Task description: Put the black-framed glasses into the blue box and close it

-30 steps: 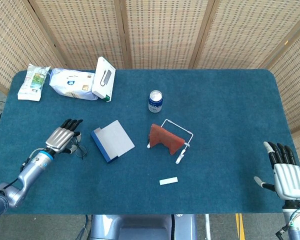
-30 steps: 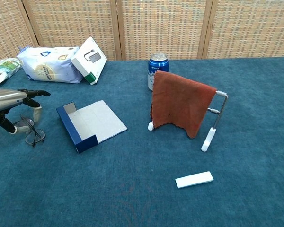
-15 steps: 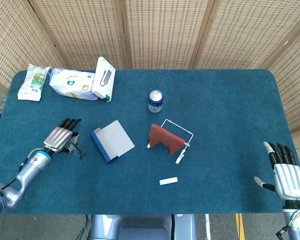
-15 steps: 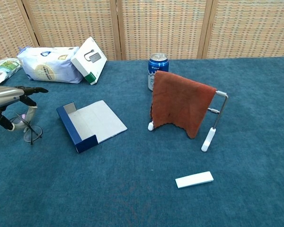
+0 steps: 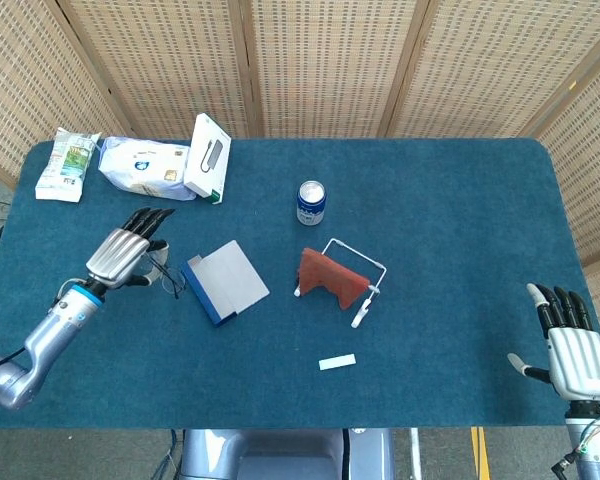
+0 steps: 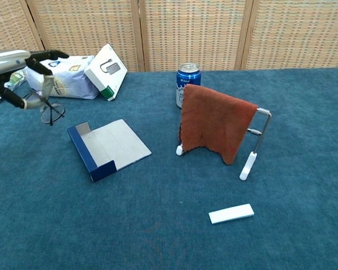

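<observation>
The black-framed glasses point(image 6: 47, 107) are held off the table point(image 5: 450, 240) by the left robot hand point(image 5: 122, 257), fingers closed on the frame, just left of the open blue box point(image 5: 225, 281). The glasses should be carried over the box's grey interior, lowered flat, then released. The right robot hand point(image 5: 577, 356) is kept well right of the box, fingers spread, holding nothing.

In the head view, the box point(image 5: 226, 281) lies left of centre, with the glasses point(image 5: 167, 276) just to its left under the left hand point(image 5: 122, 257). The towel rack point(image 5: 342, 281) stands right of the box, and the can point(image 5: 311, 202) is above it.
</observation>
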`<state>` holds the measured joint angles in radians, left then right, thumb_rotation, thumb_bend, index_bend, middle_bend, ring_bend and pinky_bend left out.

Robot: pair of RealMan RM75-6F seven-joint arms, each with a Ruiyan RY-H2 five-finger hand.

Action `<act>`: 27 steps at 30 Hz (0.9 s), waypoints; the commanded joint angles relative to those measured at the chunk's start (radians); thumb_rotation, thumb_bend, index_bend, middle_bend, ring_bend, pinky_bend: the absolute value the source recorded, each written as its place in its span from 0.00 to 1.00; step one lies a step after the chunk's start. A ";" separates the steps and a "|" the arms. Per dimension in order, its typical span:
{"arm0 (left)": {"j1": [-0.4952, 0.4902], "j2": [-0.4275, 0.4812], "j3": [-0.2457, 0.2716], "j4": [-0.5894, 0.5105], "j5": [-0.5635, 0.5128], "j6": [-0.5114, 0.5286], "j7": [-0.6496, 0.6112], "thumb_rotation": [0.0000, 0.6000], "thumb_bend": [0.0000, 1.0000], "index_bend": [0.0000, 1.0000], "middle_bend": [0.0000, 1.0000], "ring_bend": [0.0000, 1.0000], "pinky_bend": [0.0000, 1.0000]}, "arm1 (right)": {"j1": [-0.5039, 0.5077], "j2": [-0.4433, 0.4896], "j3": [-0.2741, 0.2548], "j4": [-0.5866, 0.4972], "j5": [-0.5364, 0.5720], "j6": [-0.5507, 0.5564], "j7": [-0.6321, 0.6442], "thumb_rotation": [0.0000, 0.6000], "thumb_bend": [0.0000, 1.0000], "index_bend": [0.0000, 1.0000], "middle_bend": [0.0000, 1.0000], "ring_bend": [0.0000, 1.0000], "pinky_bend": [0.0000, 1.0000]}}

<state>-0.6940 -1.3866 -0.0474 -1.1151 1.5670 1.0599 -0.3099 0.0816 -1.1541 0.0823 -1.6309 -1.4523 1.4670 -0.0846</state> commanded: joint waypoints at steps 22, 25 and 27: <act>-0.179 -0.233 -0.052 0.099 -0.085 -0.207 0.171 1.00 0.40 0.62 0.00 0.00 0.00 | -0.005 0.002 0.001 0.000 0.007 0.003 0.013 1.00 0.10 0.00 0.12 0.00 0.00; -0.180 -0.238 -0.041 0.109 -0.079 -0.209 0.171 1.00 0.40 0.62 0.00 0.00 0.00 | -0.005 0.001 0.002 0.000 0.007 0.003 0.010 1.00 0.10 0.00 0.12 0.00 0.00; -0.180 -0.244 -0.036 0.119 -0.077 -0.211 0.168 1.00 0.40 0.62 0.00 0.00 0.00 | -0.005 0.001 0.002 -0.001 0.007 0.003 0.009 1.00 0.10 0.00 0.12 0.00 0.00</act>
<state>-0.8741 -1.6285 -0.0854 -0.9984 1.4885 0.8502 -0.1405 0.0768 -1.1533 0.0843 -1.6317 -1.4452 1.4696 -0.0755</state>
